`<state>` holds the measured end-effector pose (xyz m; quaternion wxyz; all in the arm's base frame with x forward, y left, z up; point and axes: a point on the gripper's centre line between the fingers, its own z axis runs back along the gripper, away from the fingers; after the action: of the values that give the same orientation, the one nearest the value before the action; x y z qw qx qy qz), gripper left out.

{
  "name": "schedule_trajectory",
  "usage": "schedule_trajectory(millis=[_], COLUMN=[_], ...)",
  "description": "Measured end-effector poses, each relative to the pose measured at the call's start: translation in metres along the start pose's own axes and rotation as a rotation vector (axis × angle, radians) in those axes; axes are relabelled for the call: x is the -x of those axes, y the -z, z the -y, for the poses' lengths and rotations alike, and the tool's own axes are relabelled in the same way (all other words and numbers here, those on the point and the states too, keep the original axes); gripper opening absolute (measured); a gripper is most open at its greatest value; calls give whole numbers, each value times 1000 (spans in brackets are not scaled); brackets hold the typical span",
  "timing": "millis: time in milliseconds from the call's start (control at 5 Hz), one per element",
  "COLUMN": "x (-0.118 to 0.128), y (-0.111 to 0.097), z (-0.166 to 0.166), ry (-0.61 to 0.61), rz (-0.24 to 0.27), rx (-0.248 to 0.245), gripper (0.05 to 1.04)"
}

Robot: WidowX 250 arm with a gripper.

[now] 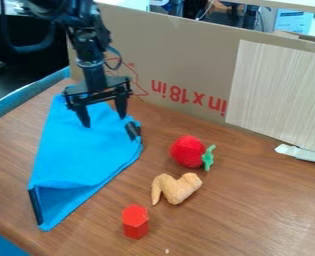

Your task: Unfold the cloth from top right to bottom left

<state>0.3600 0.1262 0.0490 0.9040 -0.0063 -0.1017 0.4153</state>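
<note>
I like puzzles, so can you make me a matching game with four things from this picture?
Things:
1. cloth
2. toy wing
3. block
4. gripper

Place, colour or state:
A. open, at the cloth's far end
B. light tan
C. blue and partly folded
D. red all over

Right pairs: 1-C, 2-B, 3-D, 4-A

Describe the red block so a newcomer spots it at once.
On the wooden table lies a blue cloth. Right of it in the picture, the red block stands nearest the camera of three toys. Its flat sides distinguish it from the round, green-stemmed red fruit and the tan chicken wing.
</note>
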Motion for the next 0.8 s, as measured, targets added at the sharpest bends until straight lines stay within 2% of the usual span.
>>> schedule_trajectory(millis=[200, 400, 800], x=[5, 0, -6], y=[14, 25, 22], z=[14, 29, 40], ry=[23, 24, -12], rz=[39, 60, 58], rx=[-36, -46, -33], gripper=[1000, 1000, 1000])
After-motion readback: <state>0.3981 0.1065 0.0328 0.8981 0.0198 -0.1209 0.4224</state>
